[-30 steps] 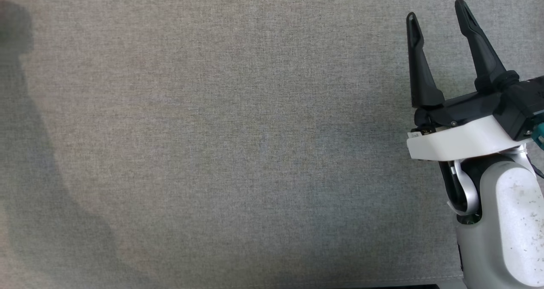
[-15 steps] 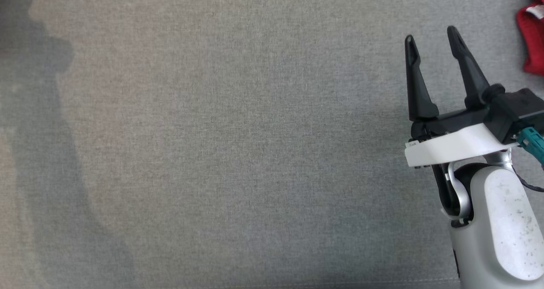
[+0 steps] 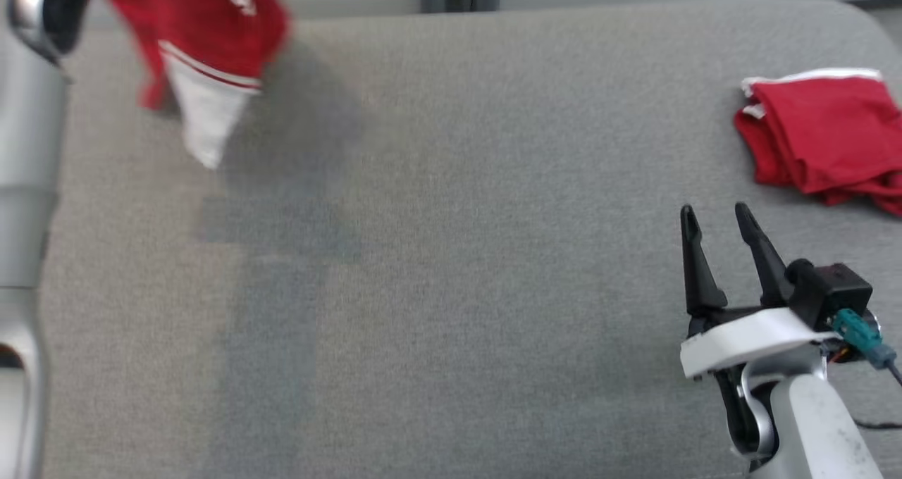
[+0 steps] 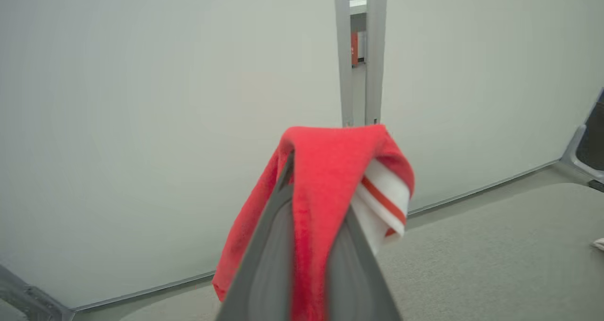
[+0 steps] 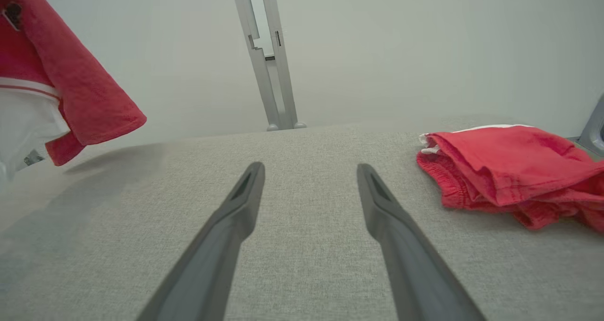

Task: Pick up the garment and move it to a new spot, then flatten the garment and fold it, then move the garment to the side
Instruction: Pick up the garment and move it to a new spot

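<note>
A: How far along?
B: Early. Over the grey table [image 3: 451, 268], the red-and-white garment [image 3: 204, 35] hangs at the far left, lifted clear, pinched in the closed left gripper [image 4: 318, 203].
A: And the red pile [image 3: 817, 137] at the right?
B: Lying apart. The right gripper [image 3: 714, 210] stands open, empty. Laying down, flattening, folding, moving aside all remain, I'd judge.

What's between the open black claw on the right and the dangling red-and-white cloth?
Nothing: bare grey fabric surface, shadowed beneath the red-and-white garment, stretches to the right gripper, as the head view shows.
</note>
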Available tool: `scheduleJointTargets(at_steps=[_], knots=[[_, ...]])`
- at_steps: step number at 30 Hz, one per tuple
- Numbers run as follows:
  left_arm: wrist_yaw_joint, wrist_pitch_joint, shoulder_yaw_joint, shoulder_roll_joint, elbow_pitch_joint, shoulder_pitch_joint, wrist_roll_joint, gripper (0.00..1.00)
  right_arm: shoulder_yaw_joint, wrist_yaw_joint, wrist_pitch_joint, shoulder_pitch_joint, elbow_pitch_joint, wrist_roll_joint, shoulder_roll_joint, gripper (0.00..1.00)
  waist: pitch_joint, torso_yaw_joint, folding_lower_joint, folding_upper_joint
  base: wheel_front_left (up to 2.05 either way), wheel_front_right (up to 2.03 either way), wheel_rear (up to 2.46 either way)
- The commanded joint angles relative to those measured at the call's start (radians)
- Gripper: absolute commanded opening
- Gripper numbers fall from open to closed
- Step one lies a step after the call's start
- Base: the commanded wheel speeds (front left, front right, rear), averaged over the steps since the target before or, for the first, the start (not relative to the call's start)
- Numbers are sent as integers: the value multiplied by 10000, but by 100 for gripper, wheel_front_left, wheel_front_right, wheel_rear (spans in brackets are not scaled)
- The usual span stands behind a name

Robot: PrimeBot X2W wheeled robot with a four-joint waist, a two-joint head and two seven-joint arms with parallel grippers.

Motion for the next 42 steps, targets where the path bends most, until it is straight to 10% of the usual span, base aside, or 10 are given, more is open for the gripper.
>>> scheduleJointTargets(at_steps=[1, 13, 23, 33, 35, 37, 42], knots=[[-36, 117, 52, -214, -214, 53, -350, 0, -26, -14, -95, 253, 100, 80, -19, 100, -1703, -547, 0, 0, 0, 0, 0], [428, 767, 105, -1829, -1919, 2203, -1967, 0, -258, -15, -274, 873, 445, 260, -17, 100, -1608, -998, 0, 0, 0, 0, 0], [883, -1021, 74, -1126, -266, 5748, -1672, 0, -36, -15, -485, 247, 750, 238, -20, 100, -500, -1302, 0, 0, 0, 0, 0], [891, -3388, 286, -902, 1662, 5567, -1203, 0, 101, -15, -613, -243, 1000, 201, -19, 100, 259, -1362, 0, 0, 0, 0, 0], [903, -3640, 292, -970, 1976, 5423, -1183, 25, 122, -15, -629, -344, 1038, 165, -19, 100, 350, -1316, 0, 0, 0, 0, 0], [852, -3886, 313, -1033, 2254, 5316, -1189, 100, 152, -15, -626, -410, 1040, 138, -17, 100, 405, -1261, 0, 0, 0, 0, 0], [611, -4336, 94, -1285, 2751, 5045, -1044, 100, 118, -15, -607, -515, 1107, 55, -20, 100, 296, -1032, 0, 0, 0, 0, 0]])
